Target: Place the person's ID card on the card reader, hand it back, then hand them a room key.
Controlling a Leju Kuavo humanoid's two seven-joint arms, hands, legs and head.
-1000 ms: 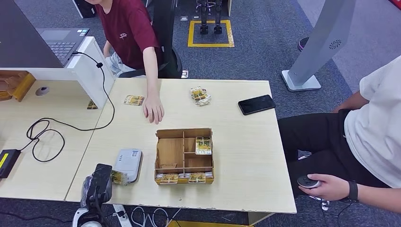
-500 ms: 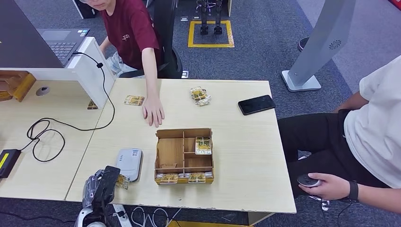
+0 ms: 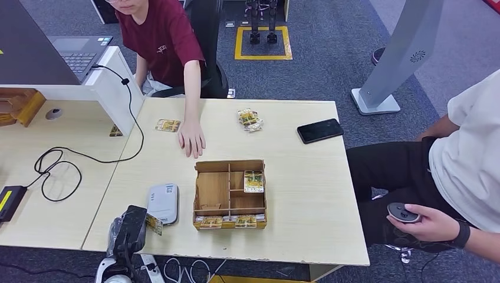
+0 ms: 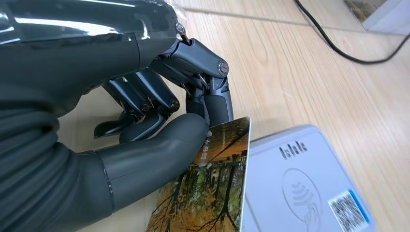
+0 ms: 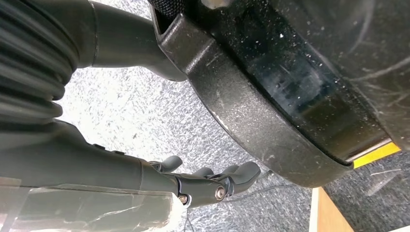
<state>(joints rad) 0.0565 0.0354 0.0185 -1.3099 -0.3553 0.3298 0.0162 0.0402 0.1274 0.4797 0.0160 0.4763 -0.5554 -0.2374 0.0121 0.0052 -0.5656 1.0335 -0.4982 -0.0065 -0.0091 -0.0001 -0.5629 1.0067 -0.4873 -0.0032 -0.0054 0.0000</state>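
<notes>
At the lower left of the head view the left hand [image 3: 127, 229] pinches the ID card [image 4: 212, 188] just beside the card reader [image 3: 163, 203], so the next move is probably laying the card flat on it.

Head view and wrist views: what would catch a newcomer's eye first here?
The left hand at the table's near edge pinches a card beside the white reader. Further along the table stands an open wooden box with more cards in it. A person's hand rests flat on the table beyond the box.
</notes>
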